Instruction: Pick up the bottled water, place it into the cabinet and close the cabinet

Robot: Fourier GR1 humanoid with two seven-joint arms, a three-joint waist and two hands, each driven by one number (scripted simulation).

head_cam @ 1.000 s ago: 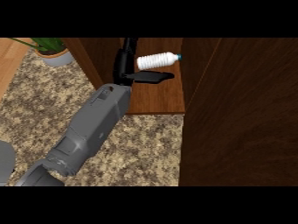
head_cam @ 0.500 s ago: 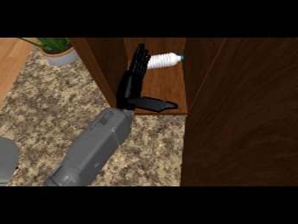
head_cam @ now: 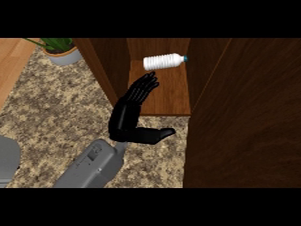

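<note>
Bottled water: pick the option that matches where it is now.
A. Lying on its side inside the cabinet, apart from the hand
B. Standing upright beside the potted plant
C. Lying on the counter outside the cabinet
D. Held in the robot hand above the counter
A: the bottled water lies on its side on the cabinet shelf, with the open robot hand below it, not touching.

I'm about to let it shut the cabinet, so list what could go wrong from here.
1. The bottled water lies on its side on the cabinet shelf, so it could roll when the door shuts.
2. The open hand reaches over the shelf edge; the cabinet door could catch it.
3. The bottle's cap points toward the door side, but well back from its path.
</note>
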